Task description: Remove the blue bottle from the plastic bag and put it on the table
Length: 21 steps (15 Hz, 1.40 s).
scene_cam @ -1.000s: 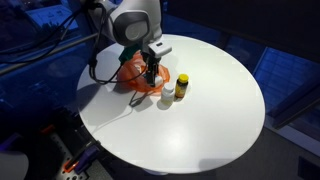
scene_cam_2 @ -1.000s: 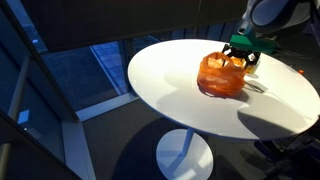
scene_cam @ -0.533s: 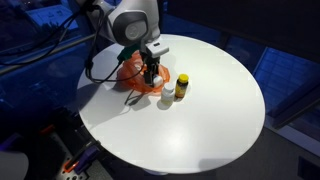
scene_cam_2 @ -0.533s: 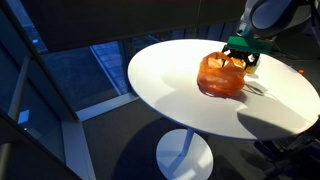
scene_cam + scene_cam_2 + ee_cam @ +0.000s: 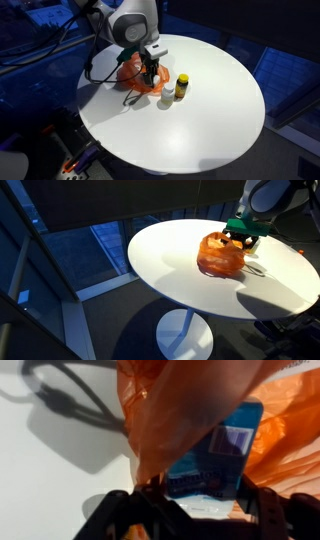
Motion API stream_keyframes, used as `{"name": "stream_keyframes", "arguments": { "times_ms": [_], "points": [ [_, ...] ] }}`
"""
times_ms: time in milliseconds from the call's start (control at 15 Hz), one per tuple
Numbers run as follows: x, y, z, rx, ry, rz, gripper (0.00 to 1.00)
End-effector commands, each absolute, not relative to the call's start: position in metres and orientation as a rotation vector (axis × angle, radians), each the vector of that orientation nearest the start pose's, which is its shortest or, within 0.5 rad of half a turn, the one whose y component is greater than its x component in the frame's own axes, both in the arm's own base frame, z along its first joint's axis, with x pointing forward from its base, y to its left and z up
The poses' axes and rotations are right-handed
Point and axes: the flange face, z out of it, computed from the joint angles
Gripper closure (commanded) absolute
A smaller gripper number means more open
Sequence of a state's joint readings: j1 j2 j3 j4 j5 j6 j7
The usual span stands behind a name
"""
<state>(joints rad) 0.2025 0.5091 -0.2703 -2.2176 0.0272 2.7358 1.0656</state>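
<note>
Blue bottle [image 5: 215, 455] half buried under a fold of the orange plastic bag [image 5: 165, 410], wrist view.
Its label is too blurred for me to read. My gripper [image 5: 200, 512] is dark, soft and clipped by the bottom edge. In one exterior view the bag hides bottle and fingertips; how the jaws stand I cannot tell.

place: lab or office | round white table [image 5: 205, 115] | dark grey floor [image 5: 287, 70]

- A round white table [image 5: 215, 110] takes up most of the scene.
- The gripper [image 5: 149, 80] points down, its fingers inside a crumpled orange plastic bag [image 5: 132, 76].
- A small yellow bottle [image 5: 181, 88] stands upright near the fingers, outside the bag.
</note>
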Motion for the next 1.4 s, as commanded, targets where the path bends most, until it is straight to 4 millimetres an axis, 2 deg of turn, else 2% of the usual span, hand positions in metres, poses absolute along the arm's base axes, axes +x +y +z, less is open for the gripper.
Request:
{"name": "stream_keyframes", "arguments": {
  "times_ms": [0,400,933,1333],
  "points": [
    [0.553,-0.042,0.162,-2.737,1.726,-0.137,0.57],
    [0.552,-0.036,0.188,-2.740,1.662,-0.166,0.57],
    [0.557,-0.031,0.237,-2.746,1.573,-0.237,0.57],
    [0.544,-0.047,0.258,-2.783,1.533,-0.250,0.57]
  ]
}}
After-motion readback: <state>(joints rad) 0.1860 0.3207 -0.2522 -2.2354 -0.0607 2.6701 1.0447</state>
